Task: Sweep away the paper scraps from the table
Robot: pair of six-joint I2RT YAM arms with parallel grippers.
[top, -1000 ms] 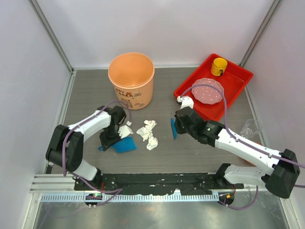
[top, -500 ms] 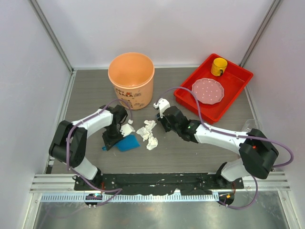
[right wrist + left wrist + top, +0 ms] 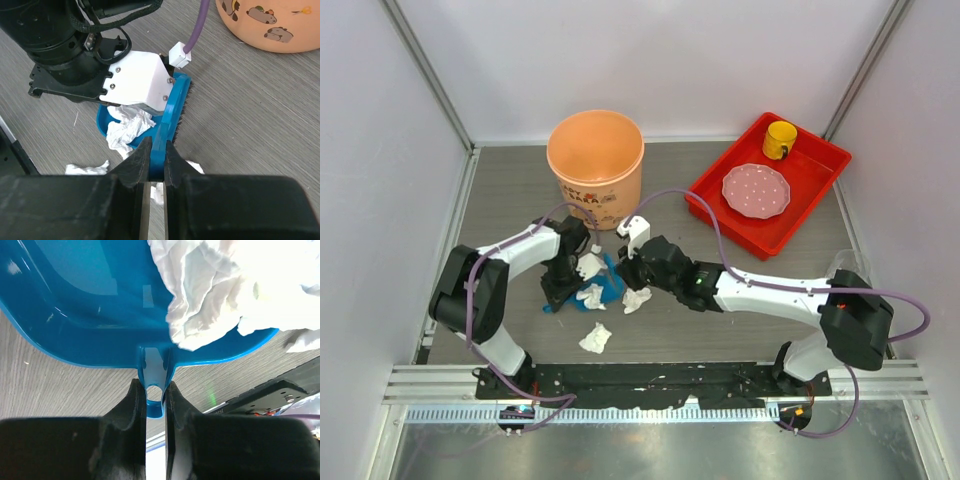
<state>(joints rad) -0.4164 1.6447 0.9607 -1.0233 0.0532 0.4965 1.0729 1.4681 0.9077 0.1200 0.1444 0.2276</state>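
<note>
While your left gripper (image 3: 153, 390) pinches the dustpan (image 3: 75, 305) handle and your right gripper (image 3: 157, 147) pinches the brush (image 3: 176, 97), you look mid-sweep, so next fetch the stray paper scrap (image 3: 595, 338) by the table (image 3: 700, 335)'s near edge.

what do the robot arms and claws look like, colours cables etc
The left arm and right arm have white shells between bulky black joints. A purple cable loops along each to a white wrist block. The left claw and right claw each have two tapering black fingers.
</note>
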